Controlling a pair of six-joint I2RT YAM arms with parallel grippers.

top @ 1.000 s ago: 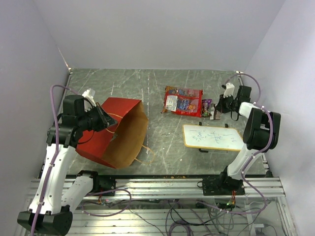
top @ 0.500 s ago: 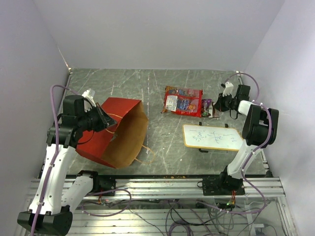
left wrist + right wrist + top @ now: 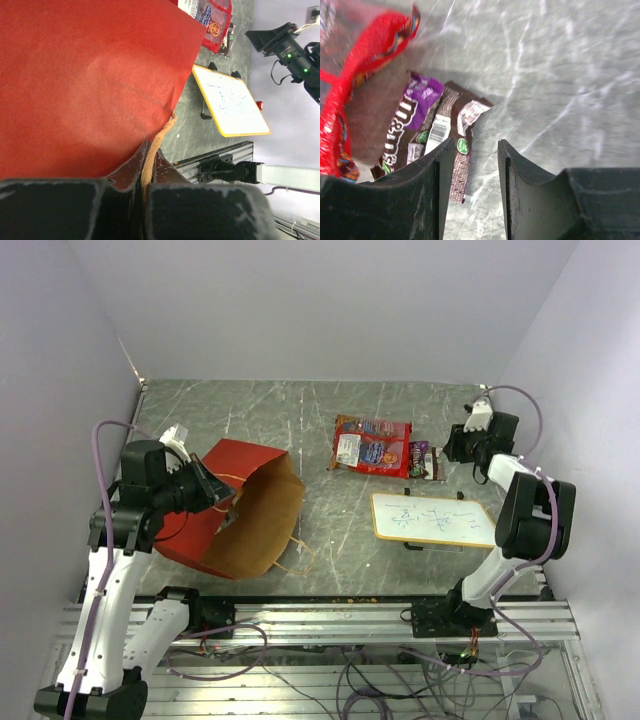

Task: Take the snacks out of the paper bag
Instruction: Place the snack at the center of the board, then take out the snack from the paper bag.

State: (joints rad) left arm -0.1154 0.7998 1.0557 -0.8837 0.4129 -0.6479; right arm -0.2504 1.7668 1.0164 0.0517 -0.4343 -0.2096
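Left of the white board (image 3: pixel 432 519), the paper bag (image 3: pixel 235 515) lies on its side, brown mouth toward the board, and the left gripper (image 3: pixel 149 150) has its jaws pressed together on the bag's handle (kraft paper shows between them). Beyond the board, the red snack bag (image 3: pixel 372 445) and purple-brown packets (image 3: pixel 415 125) lie side by side on the table (image 3: pixel 300 420). The right gripper (image 3: pixel 475 150) hangs just beside the packets, jaws spread and holding nothing.
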